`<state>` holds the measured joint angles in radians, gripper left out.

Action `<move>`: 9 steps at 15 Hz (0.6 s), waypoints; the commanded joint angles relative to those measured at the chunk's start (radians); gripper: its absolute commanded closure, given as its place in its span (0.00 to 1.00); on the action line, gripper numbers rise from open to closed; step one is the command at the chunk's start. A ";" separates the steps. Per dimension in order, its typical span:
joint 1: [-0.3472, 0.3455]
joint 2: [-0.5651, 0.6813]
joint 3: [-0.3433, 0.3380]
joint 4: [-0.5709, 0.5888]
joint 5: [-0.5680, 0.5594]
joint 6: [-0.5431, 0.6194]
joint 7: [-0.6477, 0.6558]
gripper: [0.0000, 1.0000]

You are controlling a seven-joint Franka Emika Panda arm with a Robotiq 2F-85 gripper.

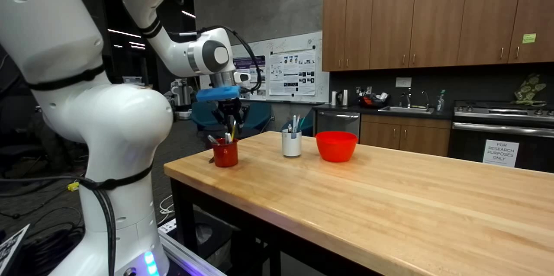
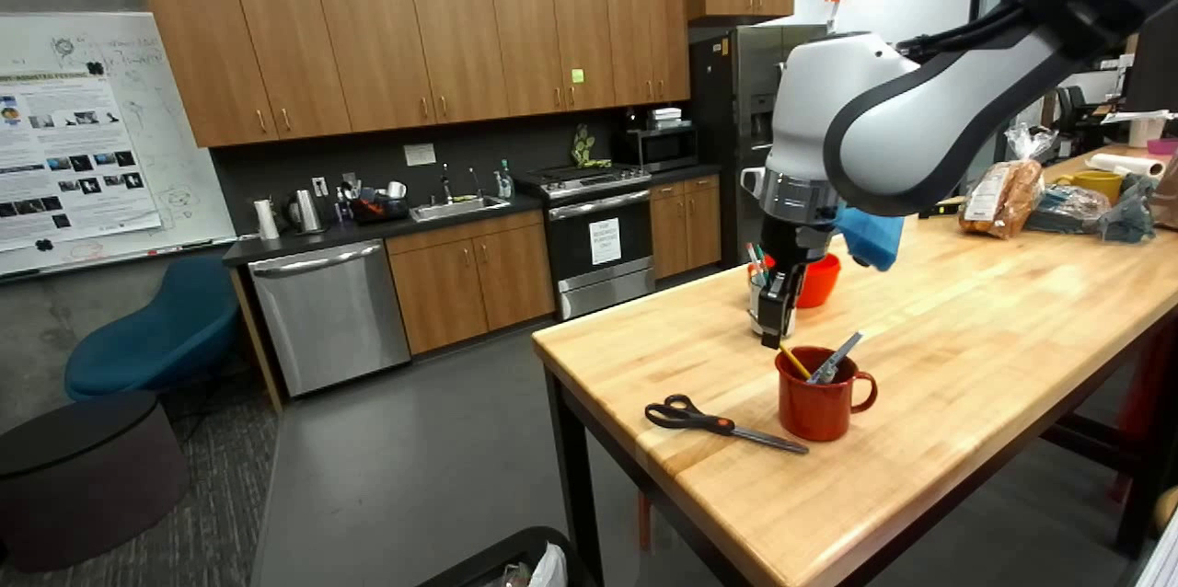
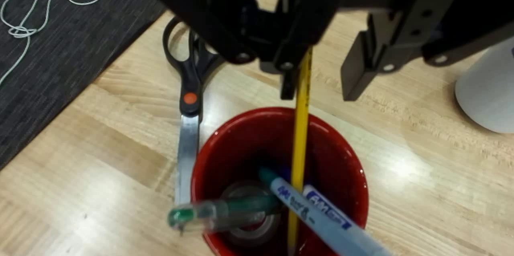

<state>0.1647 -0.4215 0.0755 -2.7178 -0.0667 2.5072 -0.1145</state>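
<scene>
My gripper [image 3: 319,93] comes in from the top of the wrist view, its jaws apart with a gap between them. A yellow pencil [image 3: 302,127] rises from the red mug [image 3: 241,117] and stands at the inner side of the left-hand finger [image 3: 287,85], touching or very near it. Wood shows between the pencil and the right-hand finger [image 3: 353,75]. Inside the mug lean a green-tipped clear pen [image 3: 225,212] and two markers, one pale blue [image 3: 317,224]. In both exterior views the gripper hangs just above the mug [image 2: 814,408]; the pencil's upper end is hidden by the finger only in the second.
Black-handled scissors [image 2: 695,417] lie beside the mug near the edge of the wooden table [image 1: 368,189]. A white cup [image 1: 291,144] with several pens and a red bowl [image 1: 336,146] stand farther along. Bagged bread [image 2: 1003,196] lies at the far end.
</scene>
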 commanded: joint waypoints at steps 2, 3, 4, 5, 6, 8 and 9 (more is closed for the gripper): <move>0.005 -0.009 -0.014 -0.002 0.018 0.014 -0.039 1.00; 0.009 -0.018 -0.024 -0.010 0.030 0.015 -0.050 1.00; 0.009 -0.026 -0.029 -0.017 0.037 0.018 -0.056 1.00; 0.012 -0.040 -0.039 -0.028 0.050 0.021 -0.069 0.98; 0.012 -0.053 -0.048 -0.038 0.060 0.023 -0.079 0.98; 0.016 -0.083 -0.068 -0.060 0.083 0.036 -0.105 0.98; 0.020 -0.098 -0.081 -0.071 0.098 0.043 -0.121 0.98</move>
<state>0.1653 -0.4447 0.0326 -2.7371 -0.0146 2.5264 -0.1782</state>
